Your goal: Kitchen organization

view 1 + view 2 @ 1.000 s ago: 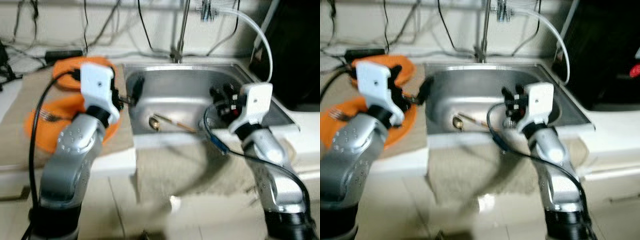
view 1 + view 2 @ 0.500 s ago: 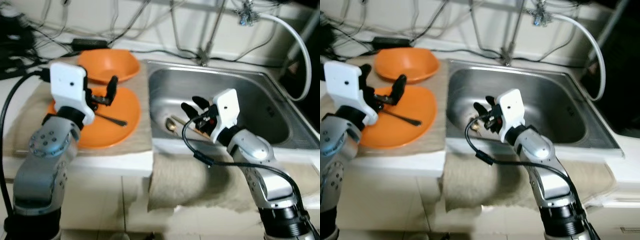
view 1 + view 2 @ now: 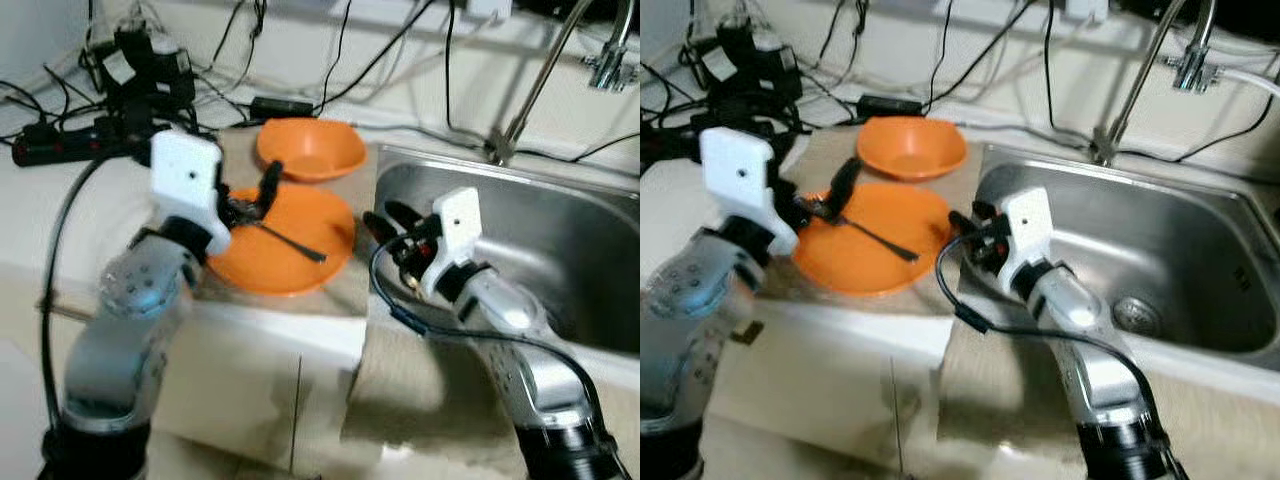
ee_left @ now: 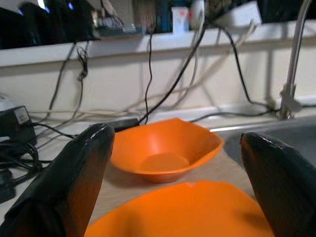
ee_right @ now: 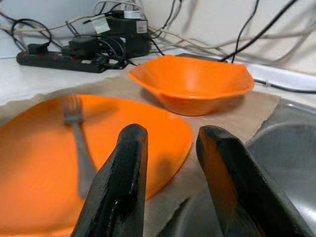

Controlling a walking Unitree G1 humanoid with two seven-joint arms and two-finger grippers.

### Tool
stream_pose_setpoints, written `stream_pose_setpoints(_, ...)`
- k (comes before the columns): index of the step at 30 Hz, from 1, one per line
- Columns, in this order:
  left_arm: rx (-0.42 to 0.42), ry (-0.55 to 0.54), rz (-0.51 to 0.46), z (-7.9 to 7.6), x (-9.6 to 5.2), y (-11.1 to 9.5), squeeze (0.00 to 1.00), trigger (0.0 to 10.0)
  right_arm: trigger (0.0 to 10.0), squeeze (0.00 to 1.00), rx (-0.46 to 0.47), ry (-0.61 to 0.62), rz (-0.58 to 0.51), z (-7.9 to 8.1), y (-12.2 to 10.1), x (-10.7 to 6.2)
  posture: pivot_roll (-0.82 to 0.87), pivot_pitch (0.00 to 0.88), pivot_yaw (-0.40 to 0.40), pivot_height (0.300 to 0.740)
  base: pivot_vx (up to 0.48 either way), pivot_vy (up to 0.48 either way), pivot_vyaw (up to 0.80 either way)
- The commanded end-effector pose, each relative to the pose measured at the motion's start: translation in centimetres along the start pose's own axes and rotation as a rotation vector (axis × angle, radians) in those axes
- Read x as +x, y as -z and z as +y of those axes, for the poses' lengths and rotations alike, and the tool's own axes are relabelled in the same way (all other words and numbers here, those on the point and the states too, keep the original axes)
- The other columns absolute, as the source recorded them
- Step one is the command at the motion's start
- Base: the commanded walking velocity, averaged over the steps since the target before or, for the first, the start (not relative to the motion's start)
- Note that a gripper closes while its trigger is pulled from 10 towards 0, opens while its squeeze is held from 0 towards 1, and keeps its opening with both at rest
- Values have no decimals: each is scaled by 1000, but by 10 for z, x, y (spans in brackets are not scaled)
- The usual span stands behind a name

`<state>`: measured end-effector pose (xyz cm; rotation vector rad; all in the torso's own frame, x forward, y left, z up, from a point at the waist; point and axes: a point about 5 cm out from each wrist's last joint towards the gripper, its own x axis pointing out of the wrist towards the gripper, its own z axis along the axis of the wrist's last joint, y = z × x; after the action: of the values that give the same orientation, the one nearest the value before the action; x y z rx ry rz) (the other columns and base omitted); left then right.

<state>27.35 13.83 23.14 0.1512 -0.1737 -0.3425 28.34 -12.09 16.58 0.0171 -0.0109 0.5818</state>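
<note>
Bright orange plate (image 3: 285, 245) and matching orange bowl (image 3: 310, 148) behind it, dark fork (image 3: 290, 243) on the plate, beige cloth (image 3: 352, 285) under it. Right of the plate, a shiny steel sink (image 3: 560, 250). Black cables (image 3: 90, 110) behind.

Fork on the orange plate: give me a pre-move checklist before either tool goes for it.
1. Fork lies flat on the plate: ok.
2. Left tool open, over the plate: ok.
3. Right tool open and holding nothing, at the sink edge: ok.
4. Bowl stands apart behind the plate: ok.
5. Cloth under the plate lies flat: cannot tell.
</note>
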Motion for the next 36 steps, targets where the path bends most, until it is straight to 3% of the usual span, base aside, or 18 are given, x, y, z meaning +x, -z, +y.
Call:
stream_pose_setpoints(1,16,-5,38,4,0,4,0,10000,10000,0,10,-1,-13,2,-3,-2,-6,0,-56,740,0,0,0)
stream_pose_setpoints(8,44,115,105,-1,-7,12,0,10000,10000,0,1,53,-29,-7,-8,-5,-5,0,-51,740,0,0,0)
stream_pose_setpoints(13,-7,134,180,14,-8,17,0,10000,10000,0,-14,30,-54,-16,-18,-6,-7,0,-54,740,0,0,0)
stream_pose_setpoints(14,-8,154,188,18,-8,16,1000,10000,10000,0,-20,24,-56,-17,-19,-6,-6,0,-54,740,0,0,0)
stream_pose_setpoints(18,-30,266,256,28,-12,19,1000,10000,10000,0,-60,-18,-42,-22,-19,-7,-6,0,-59,740,0,0,0)
stream_pose_setpoints(22,-108,345,356,35,-15,22,1000,10000,10000,0,-66,-37,-28,-28,-19,-9,-3,0,-59,740,0,0,0)
stream_pose_setpoints(25,-135,359,328,40,-6,15,1000,10000,10000,0,-87,-53,-12,-32,-19,-10,-4,0,-57,740,0,0,0)
stream_pose_setpoints(32,-37,300,324,44,11,13,1000,10000,10000,0,-63,-25,-21,-35,-21,-9,-15,0,-49,740,0,0,0)
stream_pose_setpoints(33,-16,266,303,44,14,12,588,10000,10000,0,-50,-10,-25,-35,-20,-8,-15,0,-49,740,0,0,0)
stream_pose_setpoints(34,-2,204,262,45,19,10,0,10000,10000,0,-39,15,-28,-35,-19,-6,-15,0,-49,740,0,0,0)
stream_pose_setpoints(36,-25,155,211,43,22,6,0,10000,10000,0,-23,25,-30,-34,-17,-6,-14,0,-49,740,0,0,0)
